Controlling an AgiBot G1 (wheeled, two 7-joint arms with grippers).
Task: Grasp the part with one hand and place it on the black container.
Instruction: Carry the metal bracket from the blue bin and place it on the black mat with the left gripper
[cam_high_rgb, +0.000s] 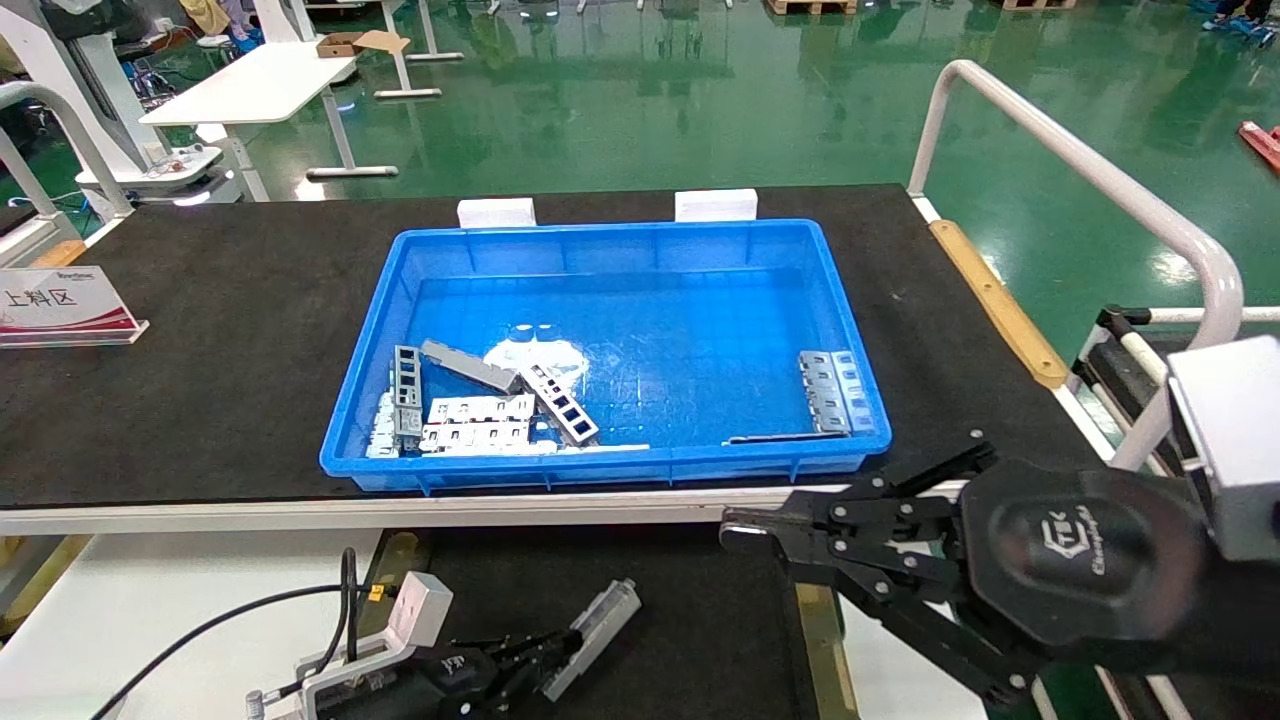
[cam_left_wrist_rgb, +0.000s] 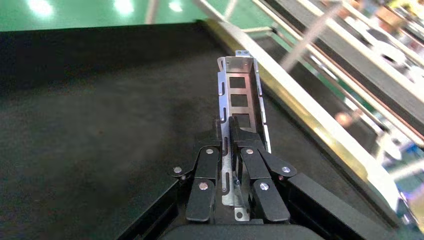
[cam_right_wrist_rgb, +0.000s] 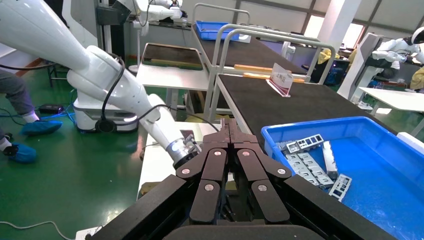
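Note:
My left gripper (cam_high_rgb: 545, 655) is shut on the part (cam_high_rgb: 598, 635), a slim silver channel strip with rectangular cutouts. It holds the strip low over the black container (cam_high_rgb: 690, 610), a matte black tray with brass side strips, at the near edge of the head view. In the left wrist view the part (cam_left_wrist_rgb: 240, 95) sticks out forward from between the left gripper's fingers (cam_left_wrist_rgb: 231, 135), above the black lining (cam_left_wrist_rgb: 100, 130). My right gripper (cam_high_rgb: 735, 530) is shut and empty, hovering at the near right, in front of the blue bin. Its closed tips also show in the right wrist view (cam_right_wrist_rgb: 230, 131).
A blue plastic bin (cam_high_rgb: 600, 240) sits on the wide black mat (cam_high_rgb: 200, 320), with several metal parts (cam_high_rgb: 480, 405) at its near left and slotted plates (cam_high_rgb: 835, 385) at its near right. A white rail (cam_high_rgb: 1100, 180) stands at the right. A sign (cam_high_rgb: 55, 305) stands at the left.

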